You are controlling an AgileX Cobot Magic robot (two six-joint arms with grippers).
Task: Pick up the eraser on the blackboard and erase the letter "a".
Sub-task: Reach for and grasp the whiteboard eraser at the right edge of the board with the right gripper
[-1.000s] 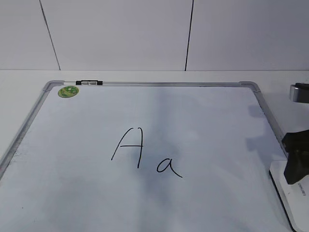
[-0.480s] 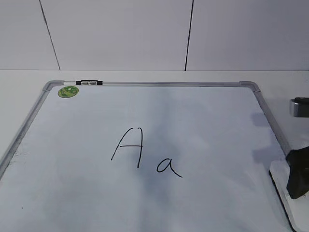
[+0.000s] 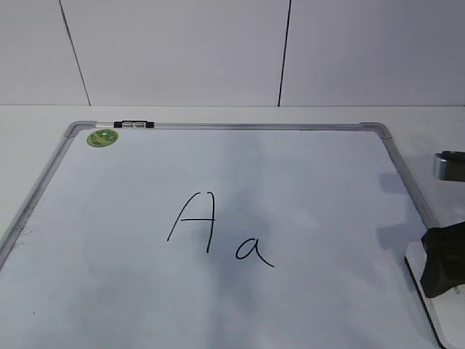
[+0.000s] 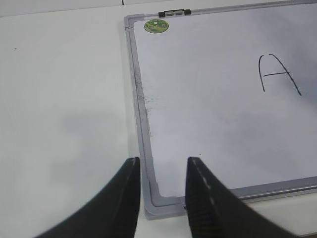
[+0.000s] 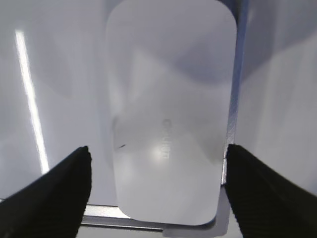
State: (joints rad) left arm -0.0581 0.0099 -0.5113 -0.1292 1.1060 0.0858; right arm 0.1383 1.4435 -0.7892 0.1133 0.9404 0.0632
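Smooth plastic, brushed metal and a matt tabletop.

The large white dry-erase blackboard with its silver-grey metal frame has a smooth, faintly smudged writing face and satin rails with rounded grey plastic-looking corners. The white rounded-rectangular plastic eraser is glossy, catching a soft highlight over its small grey lettering (its underside is hidden). The black fingers of the left arm look like matt ribbed plastic. The white tabletop is matt and even. The round green sticker has a slight sheen.
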